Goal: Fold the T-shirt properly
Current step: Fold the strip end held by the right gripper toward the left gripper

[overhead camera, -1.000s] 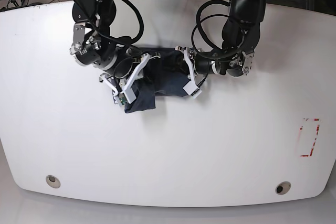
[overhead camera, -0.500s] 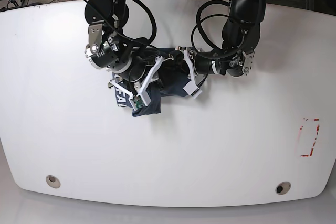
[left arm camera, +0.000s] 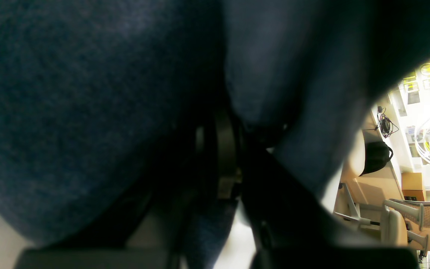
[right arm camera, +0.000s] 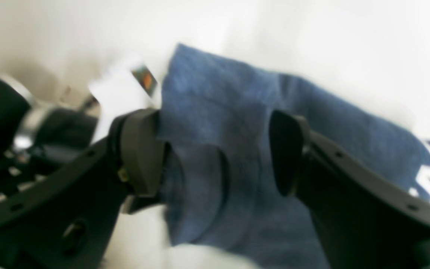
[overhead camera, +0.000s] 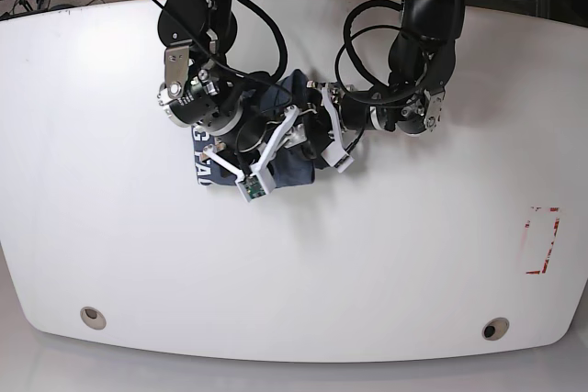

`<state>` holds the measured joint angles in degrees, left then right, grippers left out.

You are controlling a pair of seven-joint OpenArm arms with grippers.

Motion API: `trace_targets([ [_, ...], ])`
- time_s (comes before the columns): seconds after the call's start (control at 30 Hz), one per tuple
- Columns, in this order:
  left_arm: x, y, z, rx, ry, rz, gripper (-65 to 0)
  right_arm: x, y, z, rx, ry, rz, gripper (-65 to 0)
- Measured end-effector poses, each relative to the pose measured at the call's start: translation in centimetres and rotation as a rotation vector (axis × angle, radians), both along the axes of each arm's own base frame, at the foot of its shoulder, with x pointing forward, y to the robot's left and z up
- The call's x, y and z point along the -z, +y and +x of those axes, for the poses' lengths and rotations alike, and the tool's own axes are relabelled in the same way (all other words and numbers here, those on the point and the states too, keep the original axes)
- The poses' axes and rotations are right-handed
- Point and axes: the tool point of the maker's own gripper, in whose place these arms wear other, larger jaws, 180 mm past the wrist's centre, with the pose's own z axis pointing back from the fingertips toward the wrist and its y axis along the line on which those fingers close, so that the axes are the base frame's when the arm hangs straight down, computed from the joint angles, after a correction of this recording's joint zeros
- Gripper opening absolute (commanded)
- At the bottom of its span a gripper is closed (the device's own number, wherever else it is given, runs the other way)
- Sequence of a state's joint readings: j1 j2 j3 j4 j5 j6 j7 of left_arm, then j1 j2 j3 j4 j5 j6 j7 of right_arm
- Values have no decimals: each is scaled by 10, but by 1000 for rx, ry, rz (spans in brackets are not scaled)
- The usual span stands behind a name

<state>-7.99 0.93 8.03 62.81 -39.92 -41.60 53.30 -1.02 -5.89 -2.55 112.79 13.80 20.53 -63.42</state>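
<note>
Slate-blue cotton, the shirt lies bunched into a small bundle near the middle of the white table, toward its far edge, between the two arms. Over the last second the right gripper has swung across the bundle from the base view's left toward its centre, and its jaws have spread apart: in the right wrist view the two dark pads stand well apart with loose cloth lying between them, apparently not pinched. White lettering that was hidden a second ago now shows at the bundle's left edge. That reads as a fold just carried over and let go, so the layer should now rest on the pile; whether it lies square is hard to judge, since the arms cover much of it. The left gripper has not moved; its fingers are closed, and with fabric filling the left wrist view it seems to pin the shirt's right end. The bundle's long axis runs roughly left to right across the table, the lettered end pointing to the base view's left. Collar and hem cannot be told apart.
</note>
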Motion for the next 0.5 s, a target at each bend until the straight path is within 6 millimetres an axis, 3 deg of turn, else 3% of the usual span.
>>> trace_targets([
  [0.23,0,0,0,0,-1,0,-619,-7,10,1,-32,-17,10,-236],
  [0.5,-9,-3,6,-6,7,-33,-404,-18,-8,9,2,-79,-6,-249],
])
